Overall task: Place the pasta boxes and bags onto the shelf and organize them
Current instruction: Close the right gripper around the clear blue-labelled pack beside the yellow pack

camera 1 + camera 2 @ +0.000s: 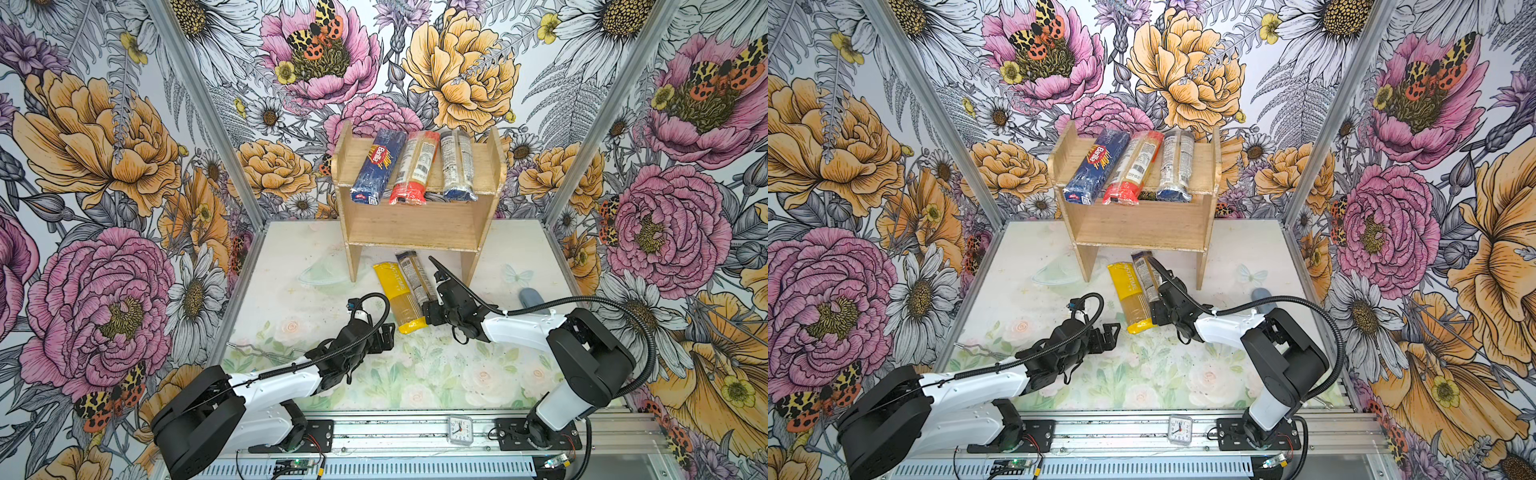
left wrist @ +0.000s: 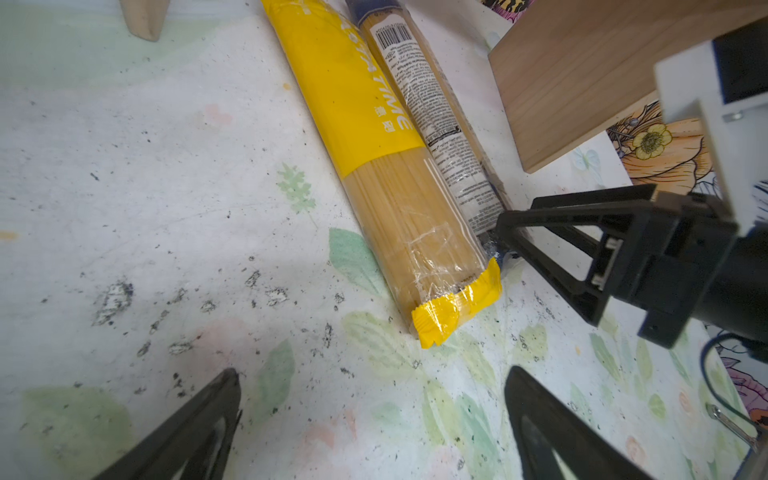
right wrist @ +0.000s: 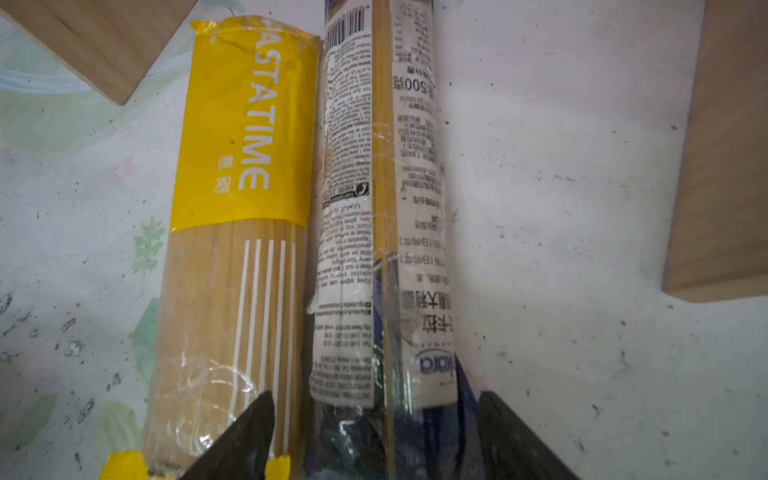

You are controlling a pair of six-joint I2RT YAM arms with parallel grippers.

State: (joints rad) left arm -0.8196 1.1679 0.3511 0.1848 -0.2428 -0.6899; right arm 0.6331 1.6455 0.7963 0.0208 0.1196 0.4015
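The wooden shelf [image 1: 415,226] stands at the back. Its top tier holds a blue Barilla box [image 1: 378,166], a red-ended bag [image 1: 415,166] and a dark-ended grey-labelled bag [image 1: 457,166]. In front of it on the table lie a yellow-ended bag [image 1: 397,295] and a second grey-labelled bag [image 1: 415,276], side by side and touching. My right gripper [image 1: 430,311] [image 3: 376,397] is open, with its fingers either side of the near dark end of that grey-labelled bag [image 3: 374,249]; one finger overlaps the yellow-ended bag [image 3: 232,270]. My left gripper [image 1: 386,332] [image 2: 374,374] is wide open and holds nothing, just short of the yellow-ended bag's [image 2: 399,199] near end.
A grey-blue oval object [image 1: 531,296] lies on the table at the right, behind my right arm. A faint pale-green shape is printed on the table covering by the shelf's left leg [image 1: 354,262]. A small clock [image 1: 460,430] sits on the front rail. Flowered walls enclose the table.
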